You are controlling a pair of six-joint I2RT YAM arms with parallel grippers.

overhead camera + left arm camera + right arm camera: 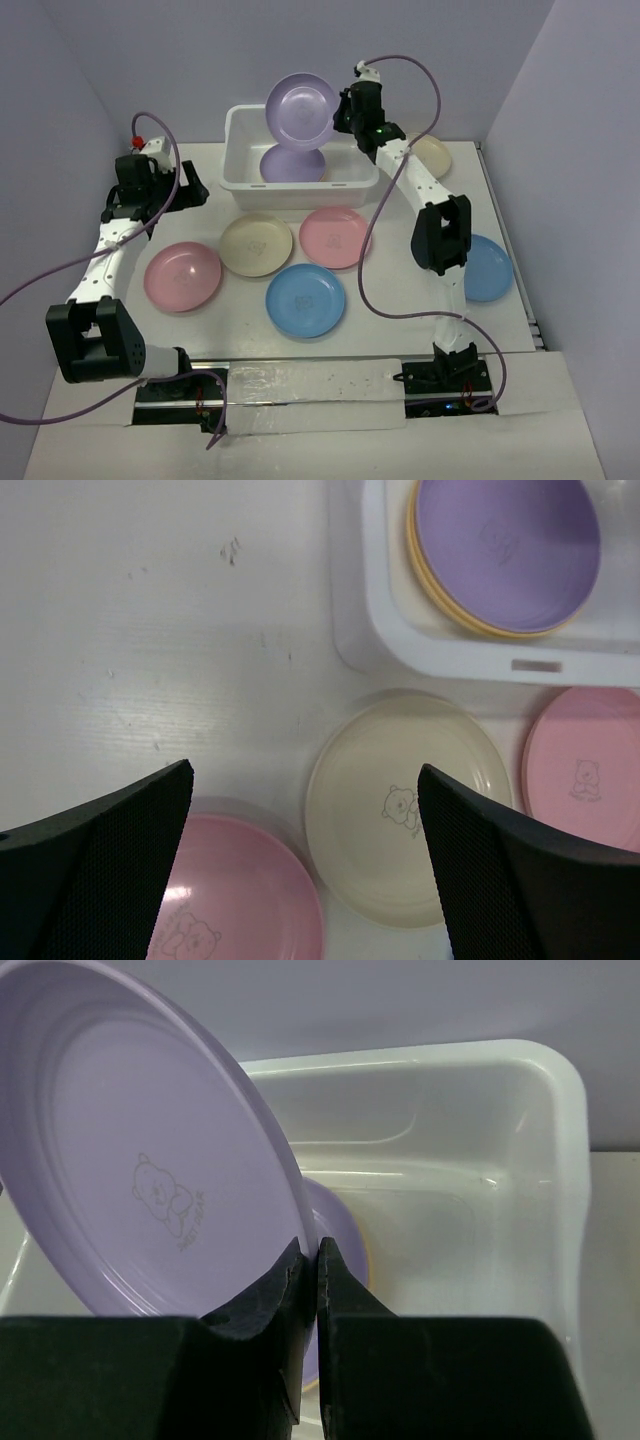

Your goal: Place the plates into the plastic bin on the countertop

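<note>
- Countertop carries six plates outside the plastic bin, which sits at the middle of the back edge.
- Right gripper is pinched tight on the rim of the held lilac plate. The plate stands steeply tilted, almost on edge, in the air over the bin's back part, with its printed bear face showing in the right wrist view.
- Inside the bin a second lilac plate lies flat on top of a small stack. The edge of an orange-yellow plate shows beneath it.
- Left gripper has its jaws spread wide with nothing between them. It hangs over the left part of the countertop, near the bin's left front corner.
- Left pink plate lies toward the left edge, and the cream plate is just beside it, in front of the bin.
- Middle pink plate lies just beside the cream plate, also in front of the bin.
- Front blue plate is nearest the front edge, just beside both the cream plate and the middle pink plate.
- Right blue plate lies near the right edge, partly hidden by the right arm.
- Far cream plate sits toward the back right corner, to the right of the bin.
</note>
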